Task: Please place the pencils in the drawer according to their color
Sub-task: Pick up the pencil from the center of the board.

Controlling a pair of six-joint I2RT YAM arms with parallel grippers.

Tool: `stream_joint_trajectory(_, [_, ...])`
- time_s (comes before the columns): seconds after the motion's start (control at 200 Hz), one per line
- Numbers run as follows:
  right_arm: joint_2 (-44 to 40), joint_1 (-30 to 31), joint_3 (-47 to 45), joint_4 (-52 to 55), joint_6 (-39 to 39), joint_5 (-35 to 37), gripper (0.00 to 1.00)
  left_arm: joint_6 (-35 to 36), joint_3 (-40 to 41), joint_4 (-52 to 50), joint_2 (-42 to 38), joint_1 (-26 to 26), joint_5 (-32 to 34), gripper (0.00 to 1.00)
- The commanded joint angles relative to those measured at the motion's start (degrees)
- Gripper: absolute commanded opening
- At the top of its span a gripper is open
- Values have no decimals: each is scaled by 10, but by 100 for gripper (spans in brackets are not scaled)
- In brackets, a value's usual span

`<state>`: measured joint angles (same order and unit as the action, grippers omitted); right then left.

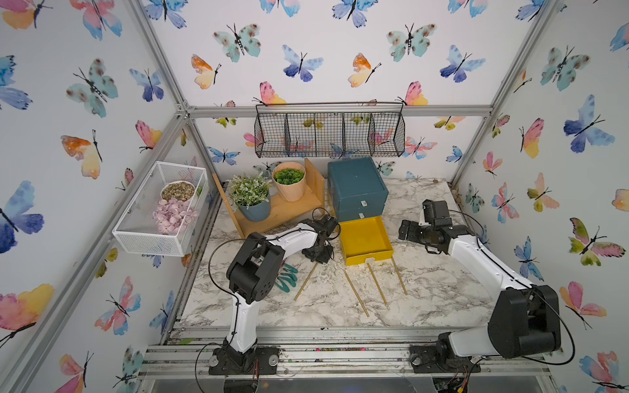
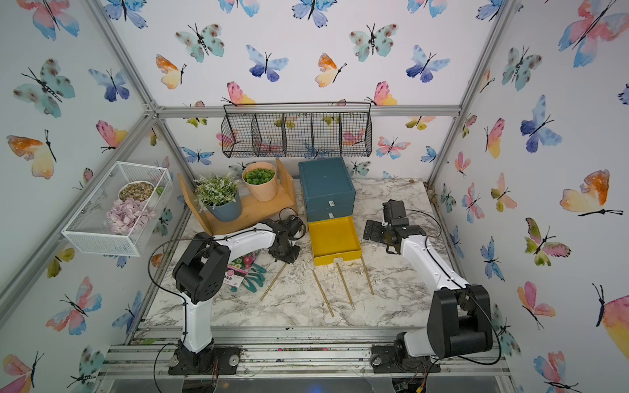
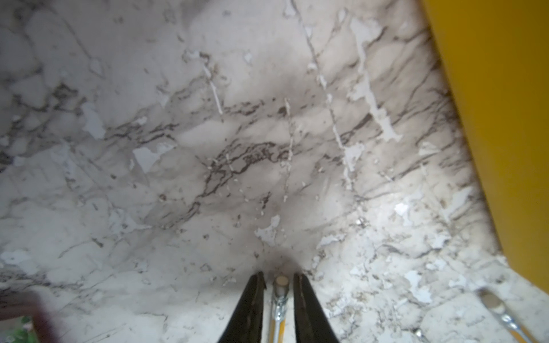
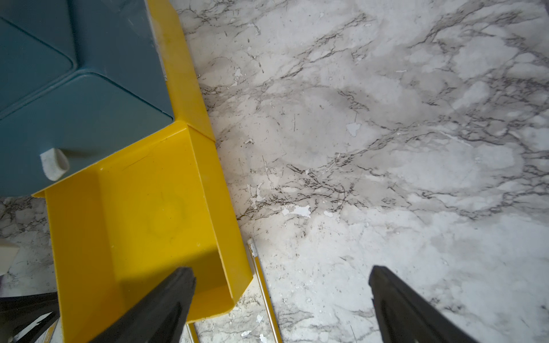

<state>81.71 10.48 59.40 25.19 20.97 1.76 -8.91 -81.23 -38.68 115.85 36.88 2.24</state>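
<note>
Before the yellow drawer, toward the surface's front edge, lie four gold pencils. Only the left wrist view shows the left hand released, straddling one pencil; right hand: released wide.

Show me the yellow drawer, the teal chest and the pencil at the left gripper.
yellow drawer [image 1: 364,238], a top view, bare inner floor
teal chest [image 1: 355,177], a top view, top face
pencil [image 3: 281,282], left wrist view, eraser end
</note>
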Motion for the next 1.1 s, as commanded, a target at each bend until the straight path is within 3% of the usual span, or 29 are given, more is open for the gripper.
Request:
stream_joint_trajectory(0.0, [-9, 1, -7, 1, 0, 21, 98, 14, 2, -27, 36, 3, -12, 16])
stream_joint_trajectory(0.22, [-14, 1, -6, 1, -1, 32, 98, 12, 14, -44, 38, 3, -15, 0])
stream_joint_trajectory(0.496, [-16, 1, -2, 1, -2, 37, 98, 22, 0, -45, 41, 7, -7, 0])
stream_joint_trajectory(1.096, [-26, 1, -7, -4, 0, 40, 98, 4, -12, -27, -52, 9, -7, 0])
